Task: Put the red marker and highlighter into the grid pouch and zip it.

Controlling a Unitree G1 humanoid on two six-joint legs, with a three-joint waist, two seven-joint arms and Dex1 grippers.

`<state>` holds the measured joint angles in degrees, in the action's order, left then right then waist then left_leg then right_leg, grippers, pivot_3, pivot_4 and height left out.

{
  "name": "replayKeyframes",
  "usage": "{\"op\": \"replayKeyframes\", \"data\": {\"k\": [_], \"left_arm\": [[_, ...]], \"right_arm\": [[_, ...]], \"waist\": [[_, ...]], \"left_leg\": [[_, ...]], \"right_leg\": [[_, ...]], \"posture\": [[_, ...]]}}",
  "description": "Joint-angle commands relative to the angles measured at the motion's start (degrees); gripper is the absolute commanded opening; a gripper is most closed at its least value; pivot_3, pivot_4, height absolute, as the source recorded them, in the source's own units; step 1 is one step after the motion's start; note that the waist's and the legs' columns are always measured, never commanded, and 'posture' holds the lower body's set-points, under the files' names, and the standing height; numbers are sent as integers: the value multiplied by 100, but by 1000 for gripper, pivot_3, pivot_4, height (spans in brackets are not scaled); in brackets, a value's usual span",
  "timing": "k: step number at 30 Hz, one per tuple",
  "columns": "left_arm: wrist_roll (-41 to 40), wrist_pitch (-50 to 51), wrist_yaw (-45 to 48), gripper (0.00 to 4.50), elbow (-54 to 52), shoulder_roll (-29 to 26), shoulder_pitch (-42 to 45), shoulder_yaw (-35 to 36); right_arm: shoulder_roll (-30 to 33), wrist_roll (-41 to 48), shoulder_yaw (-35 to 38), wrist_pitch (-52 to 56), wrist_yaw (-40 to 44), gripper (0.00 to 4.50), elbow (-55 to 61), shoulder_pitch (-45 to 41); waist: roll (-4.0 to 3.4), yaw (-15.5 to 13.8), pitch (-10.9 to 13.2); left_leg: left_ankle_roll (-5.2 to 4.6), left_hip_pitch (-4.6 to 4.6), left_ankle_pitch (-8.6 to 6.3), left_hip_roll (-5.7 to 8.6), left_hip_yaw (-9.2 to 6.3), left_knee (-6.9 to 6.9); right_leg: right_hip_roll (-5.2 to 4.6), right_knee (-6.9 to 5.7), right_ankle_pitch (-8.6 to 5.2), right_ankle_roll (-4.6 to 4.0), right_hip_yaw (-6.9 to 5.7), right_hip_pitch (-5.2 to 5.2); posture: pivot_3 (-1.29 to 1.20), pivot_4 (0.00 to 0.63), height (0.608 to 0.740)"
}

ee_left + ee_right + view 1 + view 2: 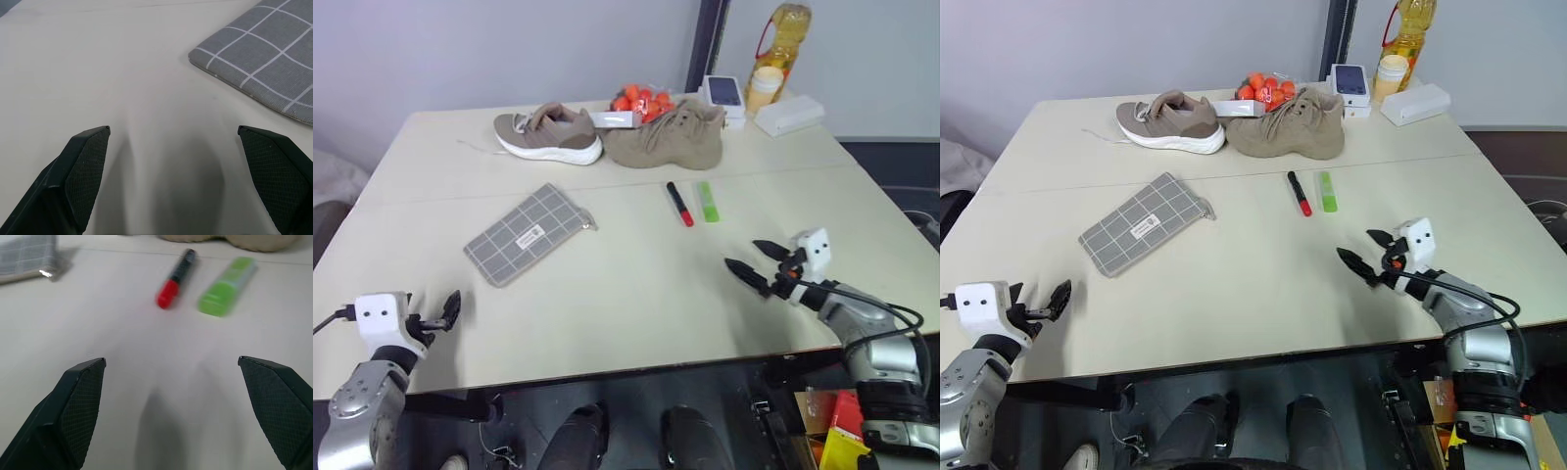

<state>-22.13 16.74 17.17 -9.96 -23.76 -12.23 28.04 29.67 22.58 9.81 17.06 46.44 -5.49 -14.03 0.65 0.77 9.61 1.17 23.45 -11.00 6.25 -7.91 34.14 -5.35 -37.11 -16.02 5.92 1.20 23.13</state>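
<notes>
Fingers of both grippers stand spread wide and hold nothing: the left gripper (445, 311) hovers low over the near left part of the table (636, 294), and the right gripper (756, 262) hangs over the near right part, angled toward the middle. Beyond the left gripper, the grid pouch (527, 233) lies flat and slantwise on the table, its white label up and a small zipper pull at its far right corner. Ahead of the right gripper and well apart from it, the red marker (679, 204) and the highlighter (707, 201) lie side by side, just beside each other without touching, the marker's red end pointing toward the robot. Farther back, two shoes (617, 134) rest across the table, with a pack of small red-orange fruits (640, 101) behind them, then a white box (789, 115), a small jar (764, 89) and a bottle of yellow oil (783, 34) at the far right.
</notes>
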Motion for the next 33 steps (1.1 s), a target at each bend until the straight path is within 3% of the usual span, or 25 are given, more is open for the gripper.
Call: {"op": "replayKeyframes", "data": {"k": [1, 10, 13, 20, 28, 33], "left_arm": [[112, -225, 54, 4469, -210, 9, -87, -23], [217, -468, 269, 4469, -88, -69, 0, -144], [374, -610, 379, 4500, -43, -179, -15, -209], [750, -879, 617, 4500, 120, -483, -23, -320], [1724, -1902, 1222, 4500, 1007, -1382, 285, -989], [1871, -2184, 1305, 4500, 1426, -1508, 582, -1158]], "right_arm": [[-351, -51, -457, 166, -281, 4500, 643, -310], [-1421, -488, -1469, 236, -973, 4500, 851, -826], [-1756, -724, -1748, 330, -1264, 3590, 497, -1126], [-2526, -1040, -2184, 355, -1494, 42, -244, -1925], [-3534, -1684, -2374, 45, -2346, 42, -1790, -2934], [-3981, -1929, -2249, -70, -2833, 42, -3166, -3819]], "waist": [[1, 1, 0], [3, -39, 0], [3, -14, 0], [2, 7, 0], [-1, 4, 1], [-6, 34, 4]], "left_leg": [[0, 0, 0, 0, 0, -1], [1, 3, 0, 2, -1, 0], [1, 2, 0, 1, -1, -1], [1, 2, 0, -1, -1, -11], [4, -1, 0, -4, -3, -15], [10, -4, 4, -5, -2, -24]], "right_leg": [[0, 0, 0, 0, 0, 1], [-1, 2, 1, 0, -2, 6], [1, 0, 1, 0, -2, 8], [8, -4, 12, 14, 0, 20], [26, -5, 17, 6, -1, 41], [32, -13, 24, 1, 2, 52]], "posture": [[0, 150, 740], [0, 150, 740], [0, 150, 740], [0, 150, 740], [0, 150, 740], [0, 150, 740]]}}
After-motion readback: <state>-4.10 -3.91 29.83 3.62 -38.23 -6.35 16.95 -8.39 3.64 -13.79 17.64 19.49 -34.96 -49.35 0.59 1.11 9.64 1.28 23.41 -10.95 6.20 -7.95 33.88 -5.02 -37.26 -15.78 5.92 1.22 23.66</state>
